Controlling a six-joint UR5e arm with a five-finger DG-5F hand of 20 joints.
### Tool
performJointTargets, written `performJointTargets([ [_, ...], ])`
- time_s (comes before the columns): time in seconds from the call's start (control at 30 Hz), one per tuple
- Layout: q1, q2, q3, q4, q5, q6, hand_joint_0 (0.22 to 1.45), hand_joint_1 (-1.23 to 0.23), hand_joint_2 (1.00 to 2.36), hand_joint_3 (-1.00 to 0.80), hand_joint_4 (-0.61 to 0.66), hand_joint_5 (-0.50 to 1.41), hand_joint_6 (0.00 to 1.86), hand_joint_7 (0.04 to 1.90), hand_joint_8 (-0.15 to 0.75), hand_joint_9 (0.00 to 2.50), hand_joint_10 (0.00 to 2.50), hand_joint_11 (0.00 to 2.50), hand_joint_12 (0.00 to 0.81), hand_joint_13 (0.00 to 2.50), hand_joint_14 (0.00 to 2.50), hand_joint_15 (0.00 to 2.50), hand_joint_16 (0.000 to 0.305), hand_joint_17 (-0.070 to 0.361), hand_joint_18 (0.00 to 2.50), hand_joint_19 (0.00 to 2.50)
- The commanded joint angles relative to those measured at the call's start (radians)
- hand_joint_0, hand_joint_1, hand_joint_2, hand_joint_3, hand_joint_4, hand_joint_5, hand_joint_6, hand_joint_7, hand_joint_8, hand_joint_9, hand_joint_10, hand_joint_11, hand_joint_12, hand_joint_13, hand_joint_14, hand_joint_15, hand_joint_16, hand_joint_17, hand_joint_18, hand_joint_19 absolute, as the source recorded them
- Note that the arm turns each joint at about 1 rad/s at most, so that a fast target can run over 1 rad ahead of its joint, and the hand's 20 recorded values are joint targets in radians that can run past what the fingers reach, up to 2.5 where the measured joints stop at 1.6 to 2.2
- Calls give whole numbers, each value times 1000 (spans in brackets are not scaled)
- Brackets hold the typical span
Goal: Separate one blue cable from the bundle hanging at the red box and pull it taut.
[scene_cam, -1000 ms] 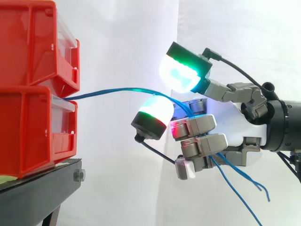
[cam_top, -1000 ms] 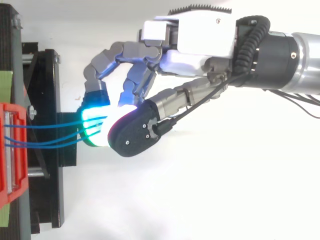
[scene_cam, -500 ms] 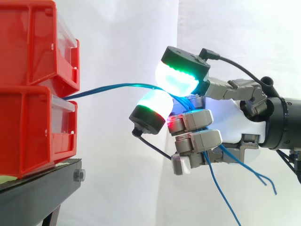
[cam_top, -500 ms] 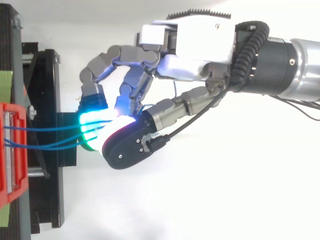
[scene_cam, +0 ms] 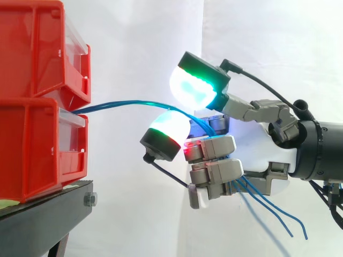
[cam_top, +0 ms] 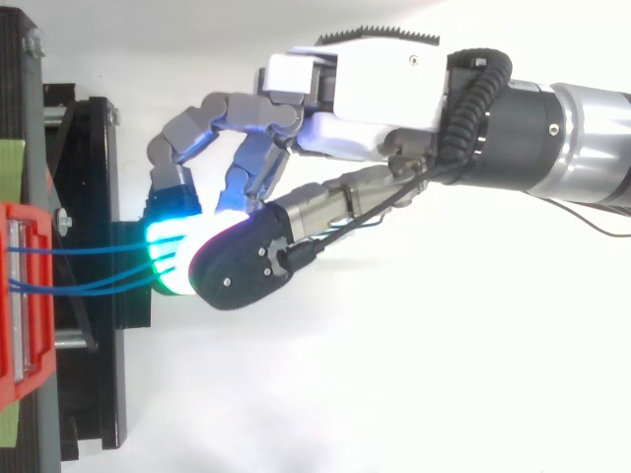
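Bins (scene_cam: 37, 107), red and stacked two high on the black stand (scene_cam: 48, 214), sit at the side view's left; they anchor the bundle, which comes out at the seam between them; my hand (scene_cam: 265, 142) reaches in from the right, fingers curled round the blue cables (scene_cam: 123, 104), glowing pads (scene_cam: 193, 88) set above and below so the strands can't slip; I judge more than one strand is in my grasp, so separation isn't done; the cables run roughly level from bin to palm, bowed gently upward, not yet taut; loose ends (scene_cam: 268, 210) trail down and right below my palm.
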Motion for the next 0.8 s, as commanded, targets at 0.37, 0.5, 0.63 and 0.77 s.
performJointTargets([
  [0.37, 2, -1, 0, 5, 2, -3, 678, -839, 1019, -243, 33, -176, 885, 1303, 283, 1107, 393, 1780, 365, 1212, 122, 1816, 49, 109, 973, 833],
  [0.5, 4, -1, 0, 9, 6, -5, 757, -903, 1007, -427, 41, -187, 888, 1274, 278, 1062, 366, 1770, 367, 1190, 78, 1848, 49, 109, 955, 810],
  [0.63, 8, -1, 0, 21, 18, -19, 685, -862, 1000, -500, 139, -185, 884, 1170, 287, 1054, 290, 1796, 367, 1173, 51, 1861, 48, 108, 928, 816],
  [0.77, 13, -1, 0, 17, 22, -31, 509, -697, 1000, -500, 166, -177, 852, 1149, 315, 1065, 341, 1709, 394, 1160, 231, 1741, 52, 118, 971, 856],
])
